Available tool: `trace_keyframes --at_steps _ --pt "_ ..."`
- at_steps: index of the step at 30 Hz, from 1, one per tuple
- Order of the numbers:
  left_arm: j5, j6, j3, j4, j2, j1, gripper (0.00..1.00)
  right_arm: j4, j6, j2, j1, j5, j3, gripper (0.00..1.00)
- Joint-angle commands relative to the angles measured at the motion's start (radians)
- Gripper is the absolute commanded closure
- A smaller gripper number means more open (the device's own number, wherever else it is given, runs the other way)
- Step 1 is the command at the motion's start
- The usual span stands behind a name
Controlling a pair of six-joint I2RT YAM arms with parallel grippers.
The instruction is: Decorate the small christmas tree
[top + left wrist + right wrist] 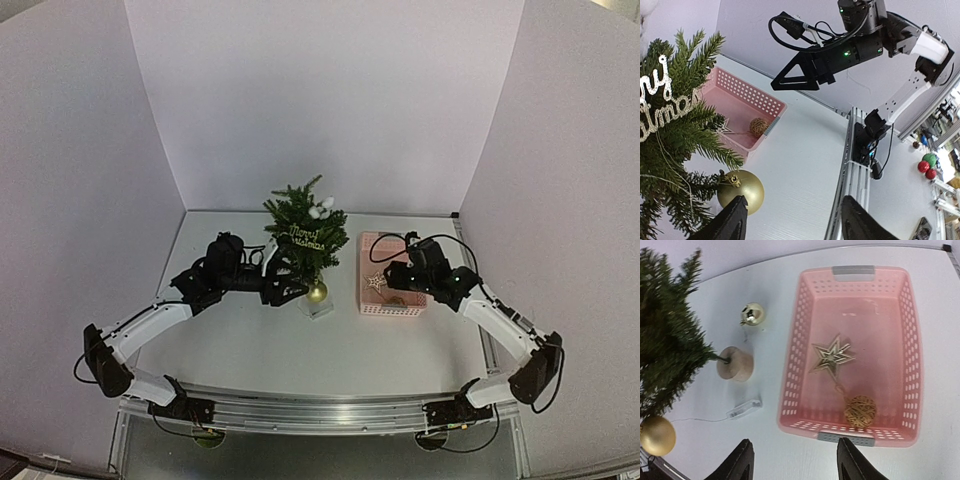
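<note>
The small christmas tree (pixel 305 228) stands mid-table on a pale round base (pixel 735 364). It carries a glittery "Merry Christmas" sign (pixel 660 100) and white ornaments (pixel 321 208). A large gold ball (pixel 742 190) hangs by its cap from a low branch. My left gripper (pixel 795 222) is open just beside that ball, with nothing between its fingers. My right gripper (pixel 795 462) is open and empty, hovering over the near end of the pink basket (pixel 790 365). In the basket lie a gold star (pixel 832 356) and a wicker ball (pixel 860 411).
A small shiny gold bauble (pixel 752 314) lies on the table beyond the tree's base. A clear battery box (pixel 744 409) with a thin wire lies between the base and the basket. White walls enclose the table on three sides.
</note>
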Motion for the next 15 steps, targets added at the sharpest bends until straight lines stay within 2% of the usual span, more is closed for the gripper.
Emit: trace_keyframes --at_steps 1,4,11,15 --pt "0.039 0.003 -0.021 0.082 -0.061 0.008 0.25 -0.106 0.009 0.103 -0.097 0.008 0.093 0.46" --pt "0.057 -0.024 -0.005 0.097 -0.054 0.046 0.19 -0.13 -0.002 0.206 -0.163 -0.067 0.157 0.48" --pt "0.141 -0.133 0.024 0.2 -0.046 0.177 0.16 -0.192 -0.084 0.469 -0.226 -0.13 0.369 0.53" --pt "0.143 -0.157 0.037 0.23 -0.05 0.249 0.15 -0.358 -0.092 0.578 -0.243 -0.117 0.502 0.54"
